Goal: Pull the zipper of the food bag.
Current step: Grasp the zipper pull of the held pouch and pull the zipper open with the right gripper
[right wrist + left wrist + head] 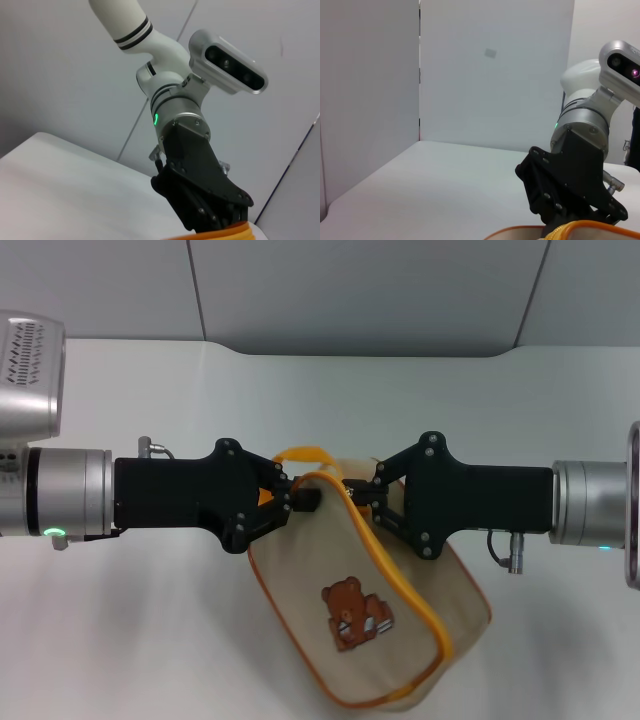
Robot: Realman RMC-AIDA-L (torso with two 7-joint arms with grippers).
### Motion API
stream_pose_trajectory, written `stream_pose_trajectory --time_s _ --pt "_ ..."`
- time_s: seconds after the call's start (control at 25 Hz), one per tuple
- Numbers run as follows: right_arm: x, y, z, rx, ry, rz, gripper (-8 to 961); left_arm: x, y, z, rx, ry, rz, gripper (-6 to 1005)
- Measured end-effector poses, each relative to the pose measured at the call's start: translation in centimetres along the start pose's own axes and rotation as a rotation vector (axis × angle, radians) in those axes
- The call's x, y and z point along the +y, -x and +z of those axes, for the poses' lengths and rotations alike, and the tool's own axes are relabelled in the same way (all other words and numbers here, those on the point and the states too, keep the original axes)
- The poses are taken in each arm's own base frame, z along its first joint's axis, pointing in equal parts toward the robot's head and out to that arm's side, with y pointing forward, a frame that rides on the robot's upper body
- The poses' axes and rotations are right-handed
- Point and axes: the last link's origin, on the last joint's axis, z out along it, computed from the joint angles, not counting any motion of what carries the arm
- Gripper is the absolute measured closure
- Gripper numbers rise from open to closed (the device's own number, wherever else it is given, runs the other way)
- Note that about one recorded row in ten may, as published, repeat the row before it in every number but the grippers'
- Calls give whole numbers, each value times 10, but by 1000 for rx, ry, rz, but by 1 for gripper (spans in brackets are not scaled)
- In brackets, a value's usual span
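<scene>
Meeting at the bag's (370,630) far corner, the left gripper (300,498) pinches fabric while the right gripper (358,492) nips the zipper (412,585) end, whose track curves toward the robot's right-near side.

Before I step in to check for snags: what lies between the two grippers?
In the head view, only the food bag's top corner with its zipper lies between the left gripper and right gripper.

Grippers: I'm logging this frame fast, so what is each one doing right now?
Left gripper: shut on the bag at its top edge.
Right gripper: closing on the zipper at the bag's top.
</scene>
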Motion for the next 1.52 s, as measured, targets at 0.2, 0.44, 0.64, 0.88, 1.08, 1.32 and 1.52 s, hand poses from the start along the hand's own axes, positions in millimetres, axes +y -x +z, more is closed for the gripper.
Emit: stream_pose_trajectory --time_s 0.2,0.44,0.64,0.88,1.08,1.32,1.52 --pt "1 -1 -2 5 -4 4 950 -1 0 -2 9 -11 -4 944" --pt "7 -4 -6 26 33 6 953 -2 1 -5 22 -36 -13 943" --pt "39 -14 -33 98 179 49 948 -7 4 -11 32 -90 -29 943" --pt "50 -13 -60 98 107 65 928 -11 6 -14 25 -121 -35 943" --pt "39 -5 -68 29 -18 160 912 -7 12 -16 27 -125 -52 943" --pt "33 0 -64 -1 -18 275 892 14 35 -25 34 -134 -81 944" --pt "25 6 -62 -82 -67 326 875 31 51 -27 78 -154 -94 944"
